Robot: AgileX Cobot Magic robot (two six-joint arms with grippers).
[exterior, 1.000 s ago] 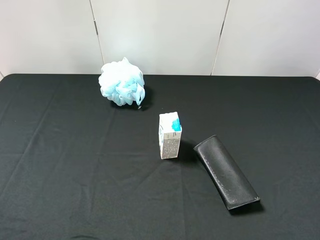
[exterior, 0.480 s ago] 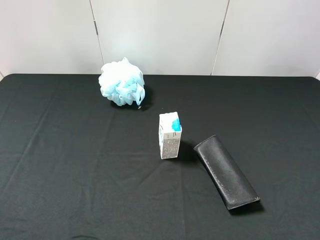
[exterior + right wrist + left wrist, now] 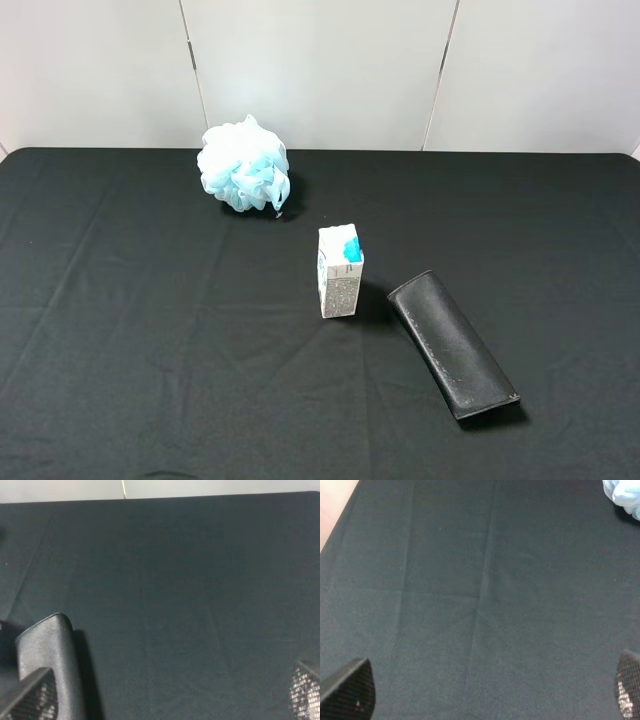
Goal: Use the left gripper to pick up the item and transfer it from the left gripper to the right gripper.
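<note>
The item, a long flat black case [image 3: 452, 344], lies on the black tablecloth at the right of centre, angled toward the front right. It also shows in the right wrist view [image 3: 52, 655], beside one fingertip. Neither arm shows in the exterior high view. In the left wrist view my left gripper [image 3: 490, 692] is open and empty, its fingertips [image 3: 351, 689] wide apart over bare cloth. In the right wrist view my right gripper [image 3: 170, 695] is open and empty, its fingertips [image 3: 306, 692] wide apart.
A small white-and-teal carton [image 3: 340, 271] stands upright just left of the case. A light-blue-and-white bath puff [image 3: 243, 166] sits at the back left; its edge shows in the left wrist view [image 3: 624, 495]. A pale wall rises behind the table.
</note>
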